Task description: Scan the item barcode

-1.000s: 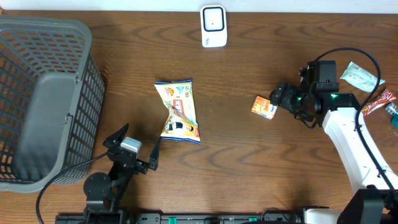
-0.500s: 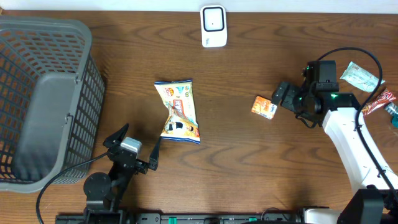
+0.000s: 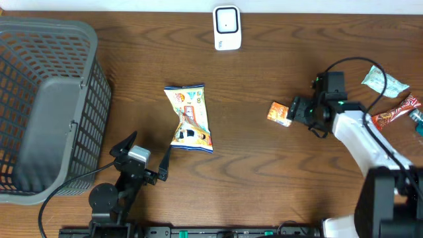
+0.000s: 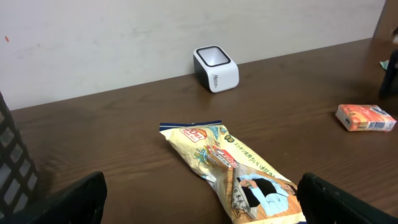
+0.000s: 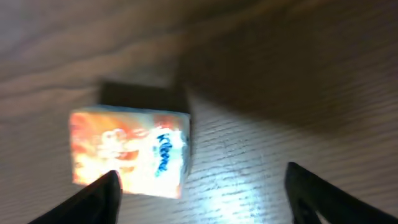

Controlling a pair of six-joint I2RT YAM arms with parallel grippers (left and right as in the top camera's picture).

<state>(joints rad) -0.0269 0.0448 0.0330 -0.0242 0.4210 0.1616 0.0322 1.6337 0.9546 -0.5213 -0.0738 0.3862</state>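
Overhead: we see both arms over the brown table [image 3: 264,192], only the right one low, each with its fingers spread.
Right gripper [image 3: 297,111]: the fingers stand wide apart and pinch nothing. On the right wrist view the right gripper [image 5: 202,199] shows bare wood in the gap.
Orange tissue pack [image 3: 280,114]: this is the item to scan, and it lies flat on the wood just ahead of the right fingertips. On the right wrist view the pack [image 5: 127,152] sits toward one finger [image 5: 93,199], whose tip overlaps its lower edge, and it is well apart from the other finger [image 5: 323,193]. We cannot tell whether the near finger touches it.
Left gripper [image 3: 144,158]: the fingers are fully spread and hold nothing.
Snack bag [image 3: 190,118]: it lies flat just ahead of the left fingers. On the left wrist view the bag [image 4: 233,171] has its near end between them.
Barcode scanner [image 3: 227,28]: white, at the table's far edge, well beyond both pairs of fingers.
Grey basket [image 3: 39,106]: out to the outer side of the left fingers.
Loose wrappers: a pale green packet [image 3: 383,79] and a red wrapper [image 3: 395,111] lie behind the right fingers.
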